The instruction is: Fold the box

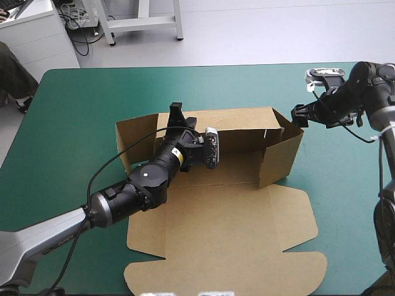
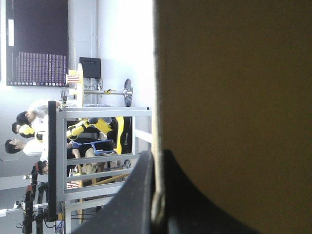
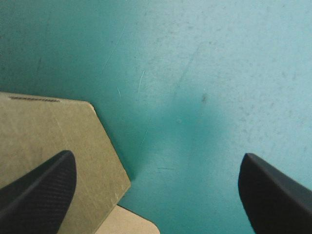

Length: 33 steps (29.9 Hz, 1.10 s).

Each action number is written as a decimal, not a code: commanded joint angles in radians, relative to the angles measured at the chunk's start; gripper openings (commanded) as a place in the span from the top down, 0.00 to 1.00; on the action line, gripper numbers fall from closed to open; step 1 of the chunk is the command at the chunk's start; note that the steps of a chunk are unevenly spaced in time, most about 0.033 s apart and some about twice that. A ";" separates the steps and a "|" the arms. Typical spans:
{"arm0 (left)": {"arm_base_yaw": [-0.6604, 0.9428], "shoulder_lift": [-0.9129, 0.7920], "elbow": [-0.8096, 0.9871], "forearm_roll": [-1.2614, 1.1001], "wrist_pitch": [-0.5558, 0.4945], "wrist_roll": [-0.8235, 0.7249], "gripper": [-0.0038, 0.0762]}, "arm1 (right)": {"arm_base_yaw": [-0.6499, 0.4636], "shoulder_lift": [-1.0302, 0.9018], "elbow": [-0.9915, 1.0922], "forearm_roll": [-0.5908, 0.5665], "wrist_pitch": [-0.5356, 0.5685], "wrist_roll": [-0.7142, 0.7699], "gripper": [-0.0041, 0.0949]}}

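High camera looks down on the table (image 1: 68, 117) from behind; left wrist camera, tight against the box (image 2: 229, 87), faces level; right wrist camera looks down closely at the box's right end.

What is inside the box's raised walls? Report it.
Only the left gripper, shut on the back wall of the box, with bare brown floor beside it. The arm hides the floor's left part.

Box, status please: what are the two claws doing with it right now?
Left gripper shut on the box, far wall. Right gripper open, empty, by its right end. Walls partly up, lid flat. Nothing in the way.
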 commanded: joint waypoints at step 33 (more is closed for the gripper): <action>-0.001 -0.012 -0.029 0.041 0.009 -0.030 0.99 | 0.021 -0.308 0.445 0.460 -0.258 -0.505 0.14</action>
